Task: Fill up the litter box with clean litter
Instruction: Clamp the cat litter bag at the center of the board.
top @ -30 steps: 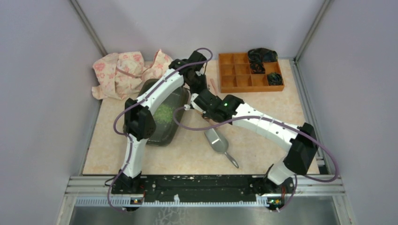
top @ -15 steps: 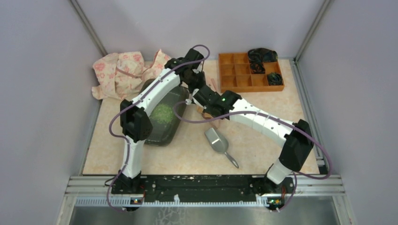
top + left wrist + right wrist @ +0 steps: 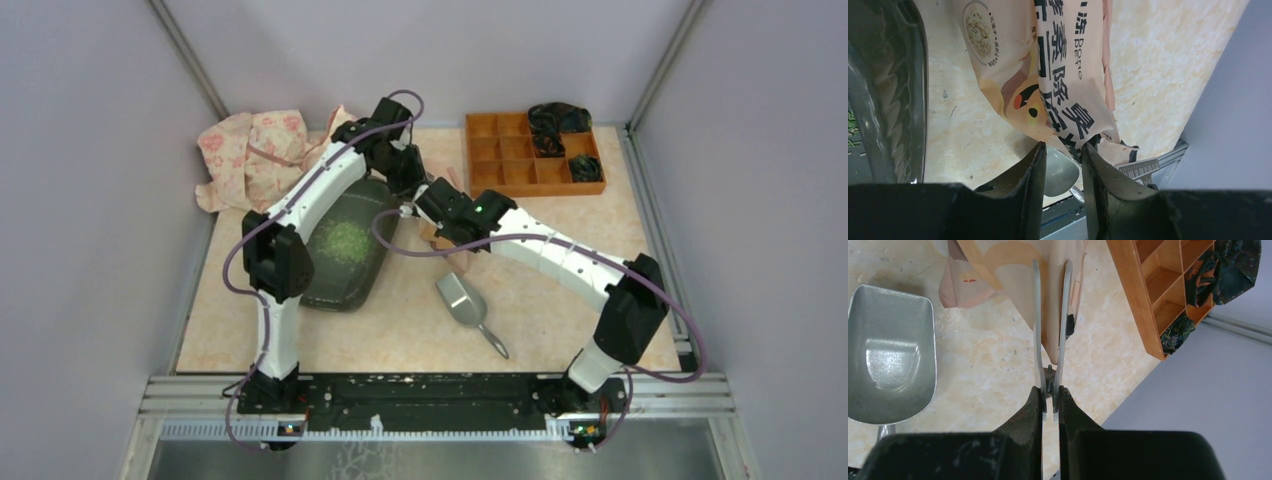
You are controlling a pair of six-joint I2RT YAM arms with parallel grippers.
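Some litter (image 3: 345,240) is already in the litter box (image 3: 350,288), but not much imo. It's a loose green patch around the middle of the floor, with bare dark plastic showing round it, most clearly toward the 6 o'clock end. The box sits on the desk (image 3: 420,330) at about 9 o'clock from the middle, partly under the left arm. So I'd call the job started but nowhere near full. Both arms are busy with the bag (image 3: 1058,80), which stands just off the box's 2 o'clock corner, on the desk rather than over the box, so nothing is going in right now as far as I can see. The right fingers (image 3: 1038,340) are pinched almost fully together on a small metal cutting tool, its blades either side of a corner of the bag, a solid grip by the look of it. The left fingers (image 3: 1033,175) stand partway apart with a corner of the bag between the tips, and I can't tell if they're actually squeezing it or just framing it. The scoop (image 3: 462,298) lies on the desk at 6 o'clock from the bag with its bowl empty, and the orange organiser (image 3: 520,150) is off at 2 o'clock, not involved. What's left, I guess: get the bag over the box and tip more in, or use the scoop.
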